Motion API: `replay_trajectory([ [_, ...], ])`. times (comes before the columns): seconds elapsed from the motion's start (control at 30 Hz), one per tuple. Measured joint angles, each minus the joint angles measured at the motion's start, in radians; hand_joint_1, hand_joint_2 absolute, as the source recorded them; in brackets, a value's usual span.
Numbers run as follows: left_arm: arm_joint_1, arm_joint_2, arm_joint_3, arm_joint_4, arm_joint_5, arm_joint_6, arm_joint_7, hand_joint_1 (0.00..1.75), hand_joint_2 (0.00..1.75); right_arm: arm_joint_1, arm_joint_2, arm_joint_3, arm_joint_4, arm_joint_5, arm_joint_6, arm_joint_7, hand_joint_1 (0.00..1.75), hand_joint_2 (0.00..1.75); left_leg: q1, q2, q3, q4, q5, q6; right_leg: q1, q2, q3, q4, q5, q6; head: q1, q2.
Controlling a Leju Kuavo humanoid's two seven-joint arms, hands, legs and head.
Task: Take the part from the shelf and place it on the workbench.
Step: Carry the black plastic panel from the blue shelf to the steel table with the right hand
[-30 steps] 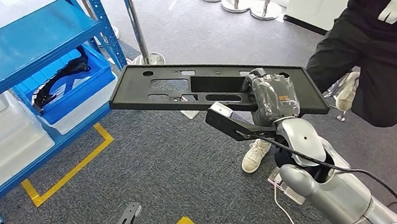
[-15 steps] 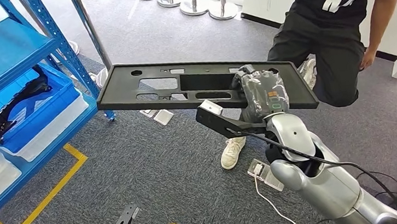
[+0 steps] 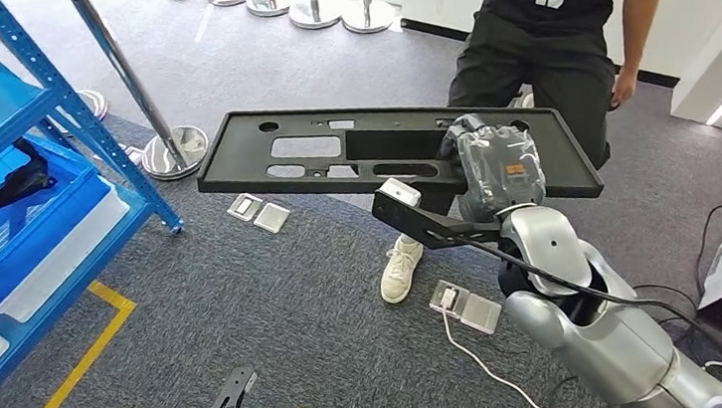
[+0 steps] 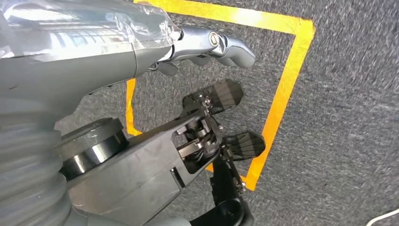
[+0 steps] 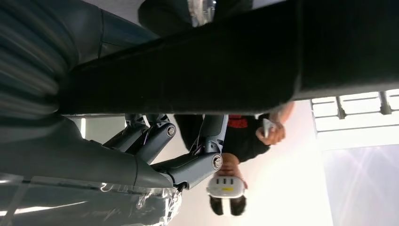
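The right robot hand grips the part flat and raised — likely to carry it clear of the shelf — while the left robot hand hangs empty, fingers apart, over the floor.

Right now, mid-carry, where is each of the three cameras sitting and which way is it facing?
Head view: high on the body, looking forward and down at the black panel gripped by the right hand, the blue shelf and a person.
Left wrist view: behind the hanging left hand, facing carpet and yellow tape.
Right wrist view: behind the right hand, looking up past the panel.
Shared: head and right wrist views both show panel and person.
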Motion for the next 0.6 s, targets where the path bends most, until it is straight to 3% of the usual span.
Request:
replay_trajectory([
  [0.07, -0.002, 0.0, 0.0, 0.0, 0.0, 0.0, 0.0, 0.0, 1.75, -0.002, 0.0, 0.0, 0.0, 0.002, 0.001, 0.0, 1.75, 1.75, 0.005, -0.019, -0.007, 0.029, -0.025, -0.011, -0.001, 0.017, -0.001, -0.001, 0.003, -0.014, -0.008, 0.0],
  [0.1, -0.003, 0.0, 0.0, 0.0, 0.0, 0.0, 0.0, 0.0, 1.75, -0.004, 0.001, 0.0, -0.001, 0.001, -0.001, 0.001, 1.75, 1.75, 0.006, -0.039, -0.023, 0.071, -0.051, -0.014, -0.002, 0.024, 0.0, -0.003, 0.004, -0.019, -0.014, 0.0],
  [0.17, 0.0, 0.0, 0.0, 0.0, 0.0, 0.0, 0.0, 0.0, 1.75, -0.006, 0.002, 0.0, -0.001, -0.005, -0.007, 0.001, 1.75, 1.75, 0.005, -0.072, -0.083, 0.202, -0.115, -0.014, 0.001, 0.041, -0.001, -0.003, 0.004, -0.027, -0.029, 0.0],
  [0.2, 0.003, 0.0, 0.0, 0.0, 0.0, 0.0, 0.0, 0.0, 1.75, -0.007, 0.002, 0.0, -0.001, -0.009, -0.01, 0.001, 1.75, 1.75, 0.004, -0.078, -0.112, 0.261, -0.133, -0.012, 0.004, 0.052, -0.001, -0.002, 0.004, -0.029, -0.034, 0.0],
  [0.23, 0.006, 0.0, 0.0, 0.0, 0.0, 0.0, 0.0, 0.0, 1.75, -0.007, 0.003, 0.0, -0.001, -0.012, -0.011, 0.001, 1.75, 1.75, 0.002, -0.081, -0.129, 0.29, -0.134, -0.008, 0.007, 0.064, 0.0, -0.002, 0.005, -0.031, -0.038, 0.0],
  [0.27, 0.007, 0.0, -0.001, 0.0, 0.0, 0.0, 0.001, 0.0, 1.75, -0.007, 0.003, 0.0, -0.001, -0.014, -0.012, 0.001, 1.75, 1.75, -0.001, -0.083, -0.129, 0.28, -0.114, -0.002, 0.009, 0.076, 0.001, -0.002, 0.005, -0.031, -0.041, 0.0],
  [0.3, 0.008, 0.0, -0.001, 0.0, 0.0, 0.0, 0.001, 0.0, 1.75, -0.007, 0.003, 0.0, -0.001, -0.014, -0.012, 0.001, 1.75, 1.75, -0.004, -0.089, -0.111, 0.233, -0.079, 0.007, 0.012, 0.088, 0.002, -0.002, 0.005, -0.032, -0.045, 0.0],
  [0.37, 0.007, 0.001, -0.001, 0.0, 0.0, 0.0, 0.002, 0.0, 1.75, -0.01, 0.003, 0.0, 0.0, -0.015, -0.014, 0.001, 1.75, 1.75, -0.009, -0.124, -0.056, 0.096, -0.009, 0.026, 0.015, 0.11, 0.002, -0.001, 0.005, -0.031, -0.049, 0.0],
  [0.4, 0.007, 0.003, -0.001, 0.0, 0.0, 0.0, 0.002, 0.0, 1.75, -0.012, 0.004, 0.0, 0.0, -0.017, -0.015, 0.001, 1.75, 1.75, -0.011, -0.139, -0.037, 0.047, 0.009, 0.032, 0.014, 0.119, 0.0, 0.0, 0.005, -0.029, -0.049, 0.0],
  [0.43, 0.008, 0.004, -0.002, 0.0, 0.0, 0.001, 0.001, 0.0, 1.75, -0.013, 0.004, 0.0, 0.0, -0.021, -0.019, 0.001, 1.75, 1.75, -0.012, -0.148, -0.027, 0.019, 0.015, 0.036, 0.011, 0.127, -0.003, 0.0, 0.007, -0.026, -0.049, 0.0],
  [0.5, 0.007, 0.005, -0.002, 0.0, 0.0, 0.002, -0.001, 0.0, 1.75, -0.015, 0.005, 0.0, 0.001, -0.035, -0.033, 0.001, 1.75, 1.75, -0.013, -0.137, -0.024, 0.004, 0.016, 0.037, 0.006, 0.143, -0.008, -0.003, 0.01, -0.016, -0.052, 0.0],
  [0.53, 0.007, 0.004, -0.002, 0.0, -0.001, 0.002, -0.004, 0.0, 1.75, -0.016, 0.005, 0.0, 0.002, -0.043, -0.042, 0.001, 1.75, 1.75, -0.012, -0.129, -0.019, -0.004, 0.019, 0.039, 0.007, 0.139, -0.01, -0.001, 0.009, -0.01, -0.053, 0.0],
  [0.6, 0.005, 0.004, -0.003, -0.001, -0.004, 0.002, -0.009, 0.0, 1.75, -0.02, 0.004, 0.0, 0.004, -0.051, -0.062, 0.002, 1.75, 1.75, -0.007, -0.11, -0.009, -0.022, 0.027, 0.044, 0.011, 0.098, -0.029, 0.04, -0.019, 0.0, -0.045, 0.0],
])
